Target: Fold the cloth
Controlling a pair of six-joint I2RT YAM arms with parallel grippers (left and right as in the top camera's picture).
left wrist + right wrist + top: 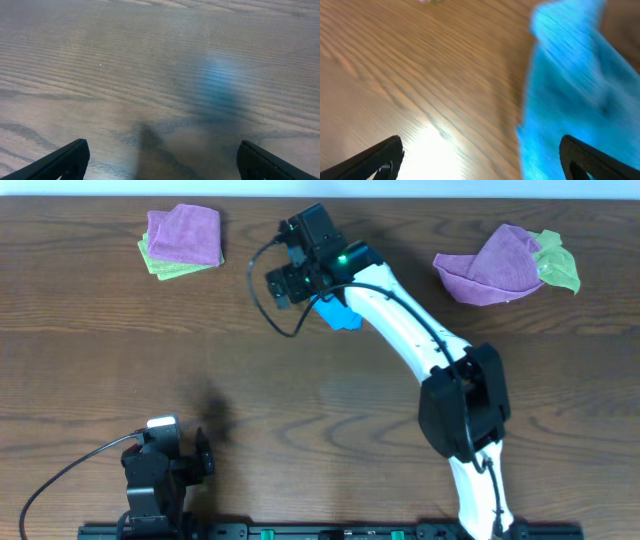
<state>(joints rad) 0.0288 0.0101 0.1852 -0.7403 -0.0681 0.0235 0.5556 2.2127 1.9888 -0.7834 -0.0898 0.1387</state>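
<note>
The sky-blue cloth (337,314) lies at the back middle of the table, mostly hidden under my right arm in the overhead view. In the right wrist view the cloth (572,80) is blurred and fills the right side. My right gripper (480,157) is open, its right finger over the cloth's edge and its left finger over bare wood; in the overhead view it sits at the cloth's left (290,280). My left gripper (160,160) is open and empty over bare wood at the front left (165,460).
A stack of purple and light-green cloths (182,240) lies at the back left. A crumpled purple cloth (495,268) with a light-green one (558,262) lies at the back right. A blurred blue reflection (220,85) shows on the wood.
</note>
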